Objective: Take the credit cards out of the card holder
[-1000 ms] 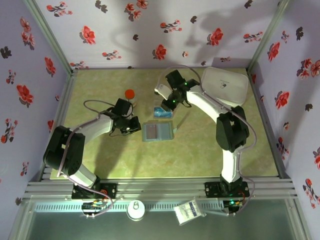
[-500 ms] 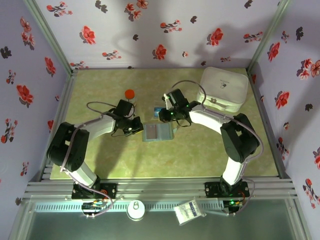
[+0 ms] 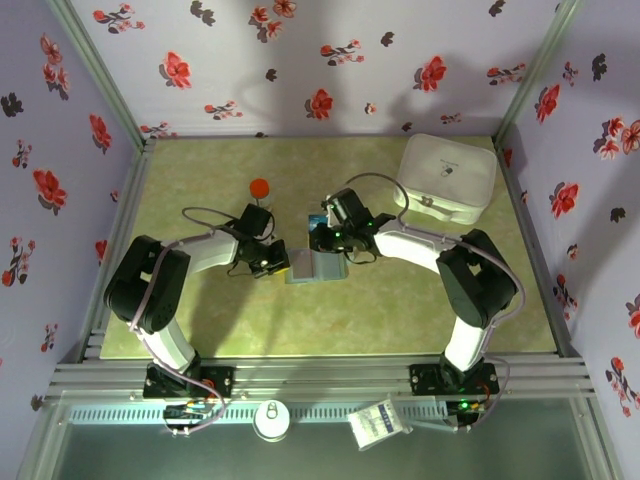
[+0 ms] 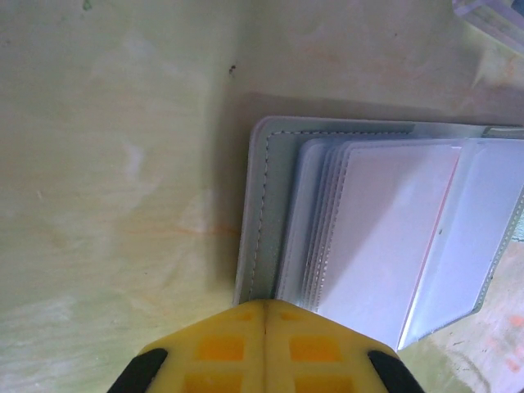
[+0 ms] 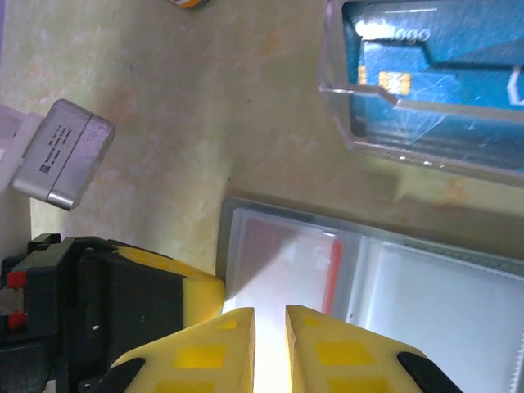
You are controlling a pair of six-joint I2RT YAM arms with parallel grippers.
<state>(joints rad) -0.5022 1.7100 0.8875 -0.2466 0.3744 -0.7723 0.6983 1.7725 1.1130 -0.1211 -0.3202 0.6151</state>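
L claw sat clenched at holder's left edge; R claw hung near its red-striped card, near-closed, grip unclear.

Lavender walls printed with red and dark flowers close in a mottled yellow-green bench on three sides. Grey metal corner posts slant up at the back, a ribbed aluminium rail lines the near edge, and soft shadows cross the rear wall.
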